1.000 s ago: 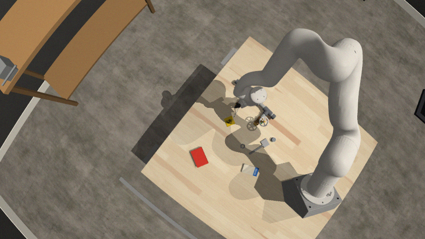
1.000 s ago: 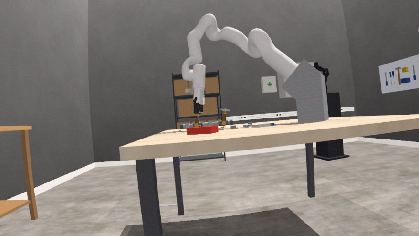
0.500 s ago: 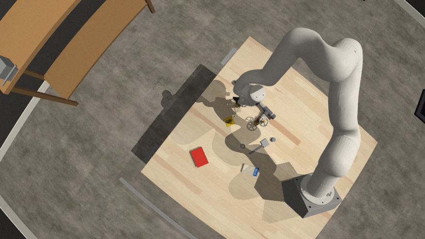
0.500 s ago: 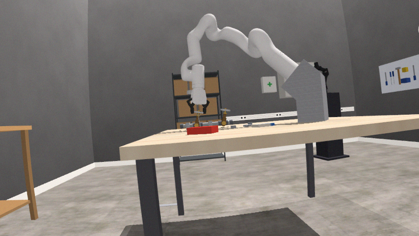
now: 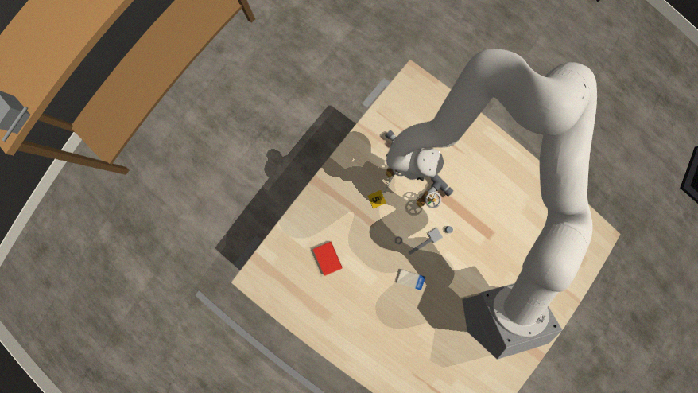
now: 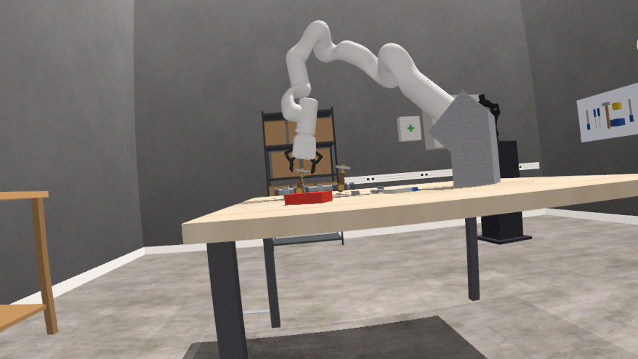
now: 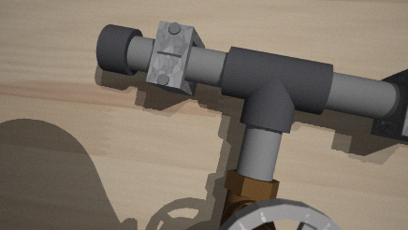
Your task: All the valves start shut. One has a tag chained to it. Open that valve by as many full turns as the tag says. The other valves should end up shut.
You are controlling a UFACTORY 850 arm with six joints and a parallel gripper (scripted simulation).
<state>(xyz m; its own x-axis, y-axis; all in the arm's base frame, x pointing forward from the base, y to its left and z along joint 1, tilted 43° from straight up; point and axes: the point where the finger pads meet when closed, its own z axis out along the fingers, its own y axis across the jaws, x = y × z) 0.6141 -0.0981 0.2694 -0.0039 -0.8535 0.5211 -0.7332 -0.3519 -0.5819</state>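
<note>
A grey pipe [image 7: 276, 89] [image 5: 446, 189] lies on the wooden table [image 5: 302, 302] and carries two brass valves. The left valve [image 6: 301, 180] has its handwheel [image 6: 301, 171] [image 7: 281, 219] right below my gripper [image 6: 302, 166], which is open and empty and points straight down, fingers on either side just above the wheel. In the top view my wrist hides this valve; only its brass body [image 5: 389, 172] peeks out. A yellow tag [image 5: 375, 199] lies on the table, chained towards that valve; its figure is too small to read. The other valve [image 5: 432, 198] [image 6: 341, 174] stands apart to the right.
A red box [image 5: 327, 258] [image 6: 308, 197] lies at the table's front. A small hammer-like tool [image 5: 427, 241], a nut [image 5: 397, 239], a grey cylinder [image 5: 447, 228] and a white-and-blue box [image 5: 410, 278] lie between the valves and the arm's base [image 5: 512, 327]. A pipe clamp [image 7: 170, 53] and end cap [image 7: 114, 49] hold the pipe's end.
</note>
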